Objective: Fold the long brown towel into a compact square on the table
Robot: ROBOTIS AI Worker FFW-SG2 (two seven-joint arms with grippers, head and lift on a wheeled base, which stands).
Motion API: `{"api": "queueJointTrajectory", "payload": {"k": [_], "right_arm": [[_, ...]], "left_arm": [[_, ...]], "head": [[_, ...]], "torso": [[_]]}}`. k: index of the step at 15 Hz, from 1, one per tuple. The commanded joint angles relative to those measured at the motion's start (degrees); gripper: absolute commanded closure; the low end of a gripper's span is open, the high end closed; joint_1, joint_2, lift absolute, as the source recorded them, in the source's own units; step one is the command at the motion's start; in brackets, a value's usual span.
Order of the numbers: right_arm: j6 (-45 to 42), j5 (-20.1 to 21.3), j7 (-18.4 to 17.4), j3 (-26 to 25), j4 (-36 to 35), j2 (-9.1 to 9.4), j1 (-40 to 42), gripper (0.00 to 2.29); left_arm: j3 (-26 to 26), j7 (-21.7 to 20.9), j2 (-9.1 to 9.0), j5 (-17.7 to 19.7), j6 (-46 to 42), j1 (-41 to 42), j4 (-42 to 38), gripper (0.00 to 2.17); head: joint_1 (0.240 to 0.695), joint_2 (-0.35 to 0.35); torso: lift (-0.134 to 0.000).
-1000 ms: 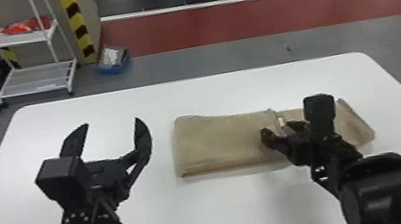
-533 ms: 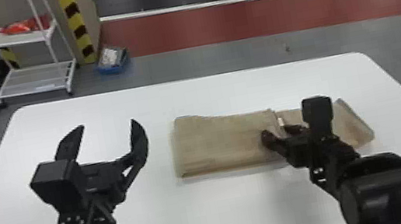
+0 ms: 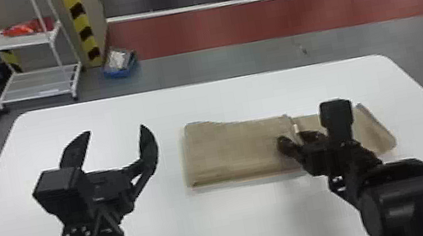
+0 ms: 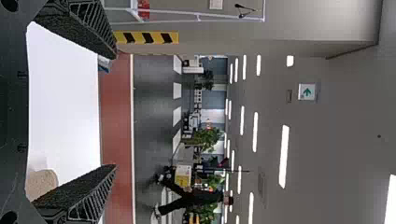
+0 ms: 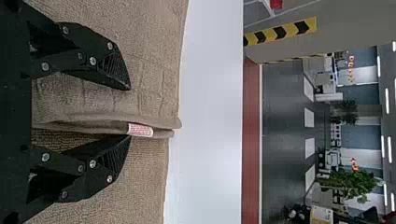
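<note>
Right end effector [image 3: 293, 138], fingers apart, hides part of the brown towel [image 3: 235, 149].

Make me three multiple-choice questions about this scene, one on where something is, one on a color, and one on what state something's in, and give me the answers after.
1. Where is the right pincer?
A. Above the towel
B. Beyond the far edge of the table
C. At the table's far left corner

2. What color is the wide floor strip beyond the table?
A. Green
B. Red
C. White

3. How is the left pincer?
A. Shut on the towel
B. Shut and empty
C. Open and empty

1: A, its fingers have towel fabric beneath them.
2: B, the strip is red, with gray floor nearer the table.
3: C, its fingers stand wide apart with nothing between them.
</note>
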Motion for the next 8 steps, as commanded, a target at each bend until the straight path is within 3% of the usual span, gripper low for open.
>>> {"api": "queueJointTrajectory", "payload": {"k": [1, 5, 6, 8], "right_arm": [[0.3, -0.1, 0.0, 0.1, 0.0, 0.00, -0.2, 0.64], [0.1, -0.1, 0.1, 0.2, -0.3, 0.00, 0.2, 0.66], [-0.1, -0.1, 0.1, 0.2, -0.4, 0.00, 0.2, 0.89], [-0.1, -0.1, 0.2, 0.2, -0.6, 0.00, 0.3, 0.94]], "left_arm": [[0.0, 0.0, 0.00, 0.0, 0.0, 0.1, -0.2, 0.05], [0.2, 0.0, 0.00, 0.0, 0.0, 0.5, -0.3, 0.05], [0.3, 0.1, 0.00, 0.0, 0.0, 0.5, -0.3, 0.05], [0.3, 0.2, 0.00, 0.0, 0.0, 0.6, -0.6, 0.05]], "head": [[0.695, -0.069], [0.695, -0.068], [0.695, -0.067], [0.695, -0.064]], "torso": [[-0.116], [-0.116], [-0.116], [-0.116]]}}
